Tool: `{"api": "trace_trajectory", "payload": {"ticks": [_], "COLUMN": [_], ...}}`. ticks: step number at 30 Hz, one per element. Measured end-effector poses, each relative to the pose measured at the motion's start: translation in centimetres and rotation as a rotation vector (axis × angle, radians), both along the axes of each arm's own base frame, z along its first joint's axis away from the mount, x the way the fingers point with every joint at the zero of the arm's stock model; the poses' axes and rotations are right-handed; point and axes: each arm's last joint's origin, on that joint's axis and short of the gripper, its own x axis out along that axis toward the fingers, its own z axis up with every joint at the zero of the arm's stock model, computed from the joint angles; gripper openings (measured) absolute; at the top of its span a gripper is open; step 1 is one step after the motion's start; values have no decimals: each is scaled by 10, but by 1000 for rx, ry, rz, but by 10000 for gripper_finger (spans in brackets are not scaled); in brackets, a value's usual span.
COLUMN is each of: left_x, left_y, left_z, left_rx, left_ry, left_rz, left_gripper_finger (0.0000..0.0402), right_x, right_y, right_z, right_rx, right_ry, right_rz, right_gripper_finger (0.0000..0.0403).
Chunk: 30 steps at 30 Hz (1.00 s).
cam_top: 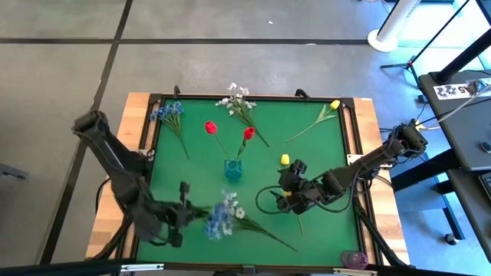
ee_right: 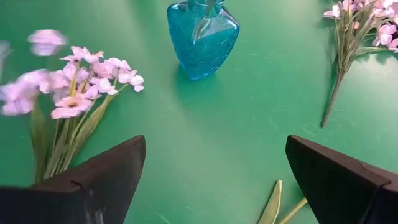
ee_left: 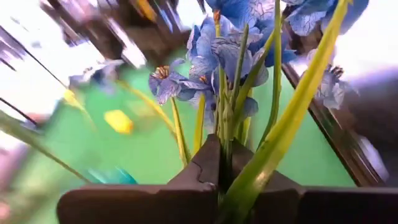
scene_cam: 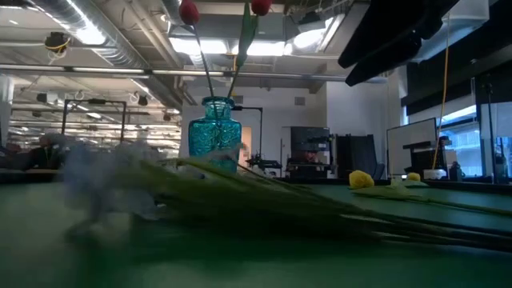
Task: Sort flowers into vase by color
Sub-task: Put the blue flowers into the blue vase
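A blue glass vase (cam_top: 232, 170) stands mid-table with two red tulips (cam_top: 210, 127) in it. At the table's near left my left gripper (cam_top: 184, 211) is shut on a bushy blue spray (cam_top: 219, 222), whose blossoms (ee_left: 217, 56) stand out ahead of the fingers. A white spray (cam_top: 232, 204) lies beside it, with stems trailing toward the near right. My right gripper (cam_top: 288, 188) hovers open to the right of the vase (ee_right: 203, 37), holding nothing. A yellow tulip (cam_top: 285, 159) lies just beyond it. My left gripper pinches the blue spray's bundled green stems (ee_left: 225, 146) between its two fingers, a short way below the blossoms. A long leaf (ee_left: 292, 112) passes through the same grip. The blossoms stick out ahead of the fingertips. Whether the stem ends are clear of the mat does not show.
On the far side of the green mat lie another blue spray (cam_top: 167, 113) at the left, a white spray (cam_top: 239, 101) in the middle and a yellow tulip (cam_top: 334, 104) at the right. A raised dark frame (cam_top: 349, 153) rims the mat.
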Motion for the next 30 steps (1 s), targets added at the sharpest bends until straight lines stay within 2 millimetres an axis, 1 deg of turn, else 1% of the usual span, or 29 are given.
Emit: {"api": "trace_trajectory", "payload": {"ticks": [3, 5, 8, 11, 13, 16, 22, 26, 30], "left_x": [2, 7, 19, 29, 35, 40, 38, 36, 39], "left_y": [17, 26, 36, 51, 63, 84, 121, 136, 144], "left_z": [36, 53, 64, 65, 60, 46, 9, -10, -26], "left_rx": [-16, -58, -60, -51, -62, -100, -187, -278, -282], "left_ry": [-194, -332, -518, -654, -723, -795, -886, -888, -853], "left_rz": [39, 26, -77, -98, -57, 13, 131, 129, 157], "left_gripper_finger": [7, 8, 8, 8, 8, 9, 9, 9, 9], "right_x": [0, 0, 0, 1, 1, 2, 2, 3, 3], "right_y": [0, -1, -1, -1, 0, 5, 14, 16, 16], "right_z": [0, 0, 1, 1, -1, -6, -18, -21, -22], "right_rx": [-1, -8, -18, -22, -22, -27, -55, -54, -60], "right_ry": [-11, -17, -27, -29, -24, -7, 19, 25, 26], "right_rz": [-19, -27, -37, -41, -39, -23, -7, -10, -14], "right_gripper_finger": [388, 388, 388, 388, 388, 388, 388, 388, 388]}}
